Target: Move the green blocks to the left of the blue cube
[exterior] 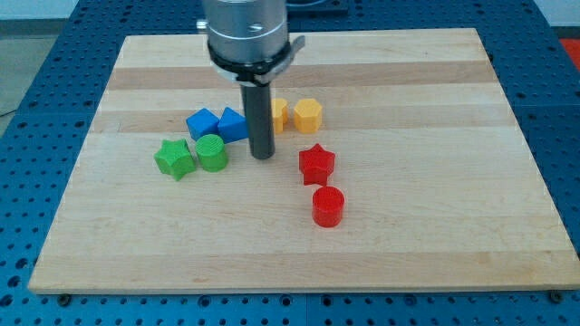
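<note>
A green star block (174, 158) and a green cylinder (212, 153) lie side by side at the board's left of centre. Just above them sit two blue blocks: a blue cube (202, 122) and another blue block (235, 125), partly hidden by the rod. My tip (262, 156) rests on the board just right of the green cylinder and below the second blue block, with a gap to the cylinder.
Two yellow blocks (308, 115) sit right of the rod, one partly hidden behind it. A red star (316, 164) and a red cylinder (327, 206) lie to the lower right. The wooden board (453, 226) lies on a blue perforated table.
</note>
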{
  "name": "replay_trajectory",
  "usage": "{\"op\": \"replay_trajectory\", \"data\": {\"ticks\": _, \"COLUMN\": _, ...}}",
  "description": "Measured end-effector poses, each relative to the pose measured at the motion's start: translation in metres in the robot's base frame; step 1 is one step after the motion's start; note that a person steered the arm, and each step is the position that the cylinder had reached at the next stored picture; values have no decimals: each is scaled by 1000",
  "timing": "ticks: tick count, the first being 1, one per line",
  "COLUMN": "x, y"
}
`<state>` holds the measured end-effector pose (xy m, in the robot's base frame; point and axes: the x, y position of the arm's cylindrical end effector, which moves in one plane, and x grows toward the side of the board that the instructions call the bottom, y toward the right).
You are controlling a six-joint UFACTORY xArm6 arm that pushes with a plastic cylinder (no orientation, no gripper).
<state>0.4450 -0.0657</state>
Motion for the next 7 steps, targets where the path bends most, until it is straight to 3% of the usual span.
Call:
{"op": "replay_trajectory", "data": {"ticks": 2, "x": 19, "y": -71}}
{"op": "replay_trajectory", "data": {"ticks": 6, "x": 9, "y": -77}}
{"op": "replay_trajectory", "data": {"ticks": 7, "x": 29, "y": -73}}
